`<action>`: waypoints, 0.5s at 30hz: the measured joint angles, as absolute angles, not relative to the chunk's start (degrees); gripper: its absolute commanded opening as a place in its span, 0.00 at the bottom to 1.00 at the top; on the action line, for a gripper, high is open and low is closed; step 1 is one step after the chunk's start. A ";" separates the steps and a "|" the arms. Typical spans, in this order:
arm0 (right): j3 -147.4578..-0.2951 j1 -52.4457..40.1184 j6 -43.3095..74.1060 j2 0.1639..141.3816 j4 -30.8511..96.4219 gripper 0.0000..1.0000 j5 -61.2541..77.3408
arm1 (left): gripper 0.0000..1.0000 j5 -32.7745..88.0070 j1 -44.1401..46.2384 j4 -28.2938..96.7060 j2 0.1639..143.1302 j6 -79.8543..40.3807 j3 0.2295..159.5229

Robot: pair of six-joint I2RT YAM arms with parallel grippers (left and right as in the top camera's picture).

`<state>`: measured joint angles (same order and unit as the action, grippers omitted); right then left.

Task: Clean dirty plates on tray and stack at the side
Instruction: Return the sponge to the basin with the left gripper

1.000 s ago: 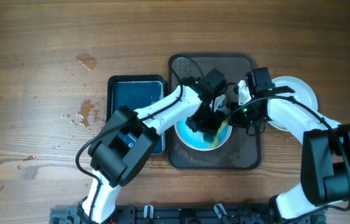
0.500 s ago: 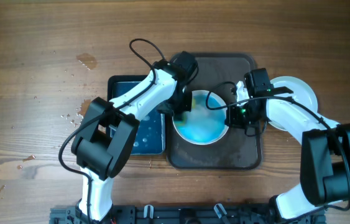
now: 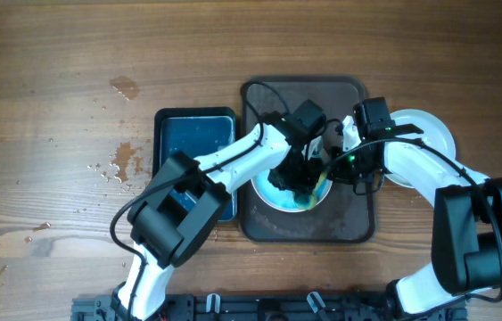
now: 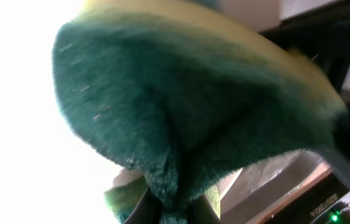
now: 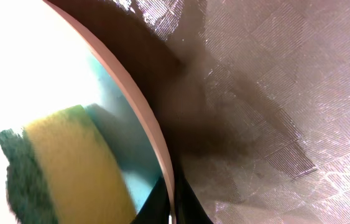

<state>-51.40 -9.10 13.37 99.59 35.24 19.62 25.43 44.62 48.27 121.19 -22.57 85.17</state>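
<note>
Pinching the right rim of the blue plate [image 3: 270, 193], the right hand [image 5: 172, 200] had a finger pressed on either side of the edge. The plate sat on the dark tray [image 3: 349, 223]. Inside it the left hand [image 3: 300, 175] clamped a sponge [image 5: 78, 165]. The sponge's long axis slanted alongside that rim, and its green scouring face was turned away from it. Farther right, a white plate [image 3: 429, 134] rested on the desk [image 3: 54, 89].
</note>
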 measured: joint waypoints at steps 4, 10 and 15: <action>-51.40 -9.10 13.39 99.59 35.27 0.04 19.59 | 0.04 20.95 39.90 55.44 119.37 -21.76 85.17; -51.40 -9.10 13.39 99.59 35.24 0.04 19.57 | 0.04 12.43 27.94 62.78 109.91 -21.71 84.90; -51.33 -9.10 13.39 99.59 34.33 0.04 19.66 | 0.04 5.34 22.96 69.36 94.56 -24.36 84.97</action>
<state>-51.33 -9.10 13.39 99.59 34.33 19.66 5.34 22.96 69.36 94.56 -24.36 84.97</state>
